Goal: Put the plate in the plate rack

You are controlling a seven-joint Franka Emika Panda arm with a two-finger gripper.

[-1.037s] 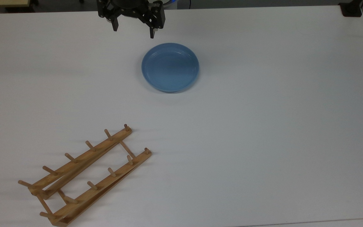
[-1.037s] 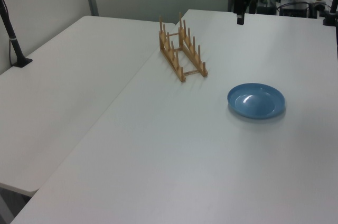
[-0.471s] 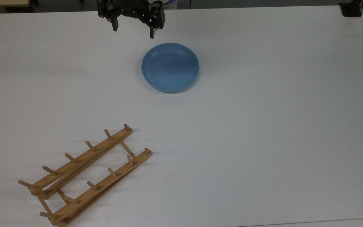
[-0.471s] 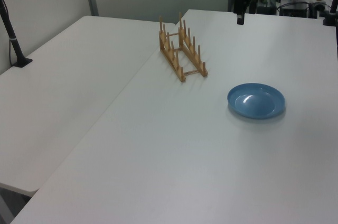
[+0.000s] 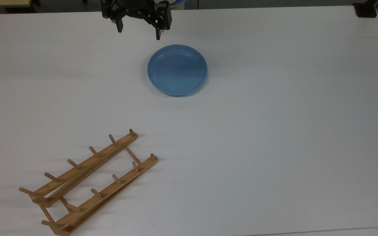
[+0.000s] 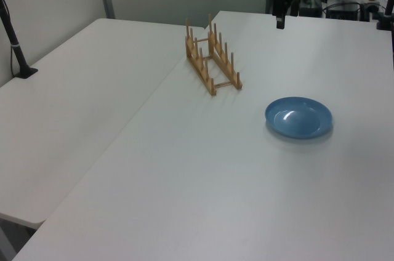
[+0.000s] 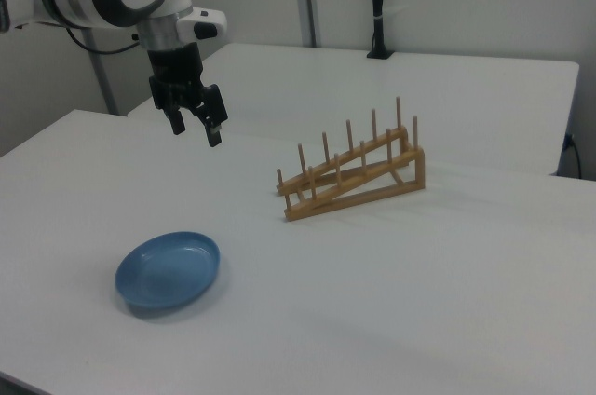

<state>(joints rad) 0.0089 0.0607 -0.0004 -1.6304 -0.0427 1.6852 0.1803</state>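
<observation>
In the top view, the claw (image 5: 138, 31) hangs at the upper edge of the white tabletop (image 5: 274, 131), its two fingers spread apart and gripping nothing. The plate (image 5: 177, 69) lies flat just below it and toward the top view's right, near but not touching. The plate rack (image 5: 89, 182) sits well apart, toward the top view's lower left, its long rails running diagonally from lower left up to the right. So the coming move likely turns on a long drop toward the plate's near rim, then a long carry across to the rack.

In the left view, the claw (image 6: 280, 15) is seen edge-on high at the far side, and I cannot judge its height above the tabletop with confidence here. The plate (image 6: 298, 117) rests nearer the camera, toward the left view's right, with the rack (image 6: 212, 59) off to the left view's left of it, standing free.

In the right view, the claw (image 7: 194, 123) hovers clearly above the tabletop, fingers parted and empty. The plate (image 7: 169, 270) lies below it, nearer the camera, while the rack (image 7: 352, 172) stands to the right view's right, with its pegs upright and its higher end pointing away from the plate.
</observation>
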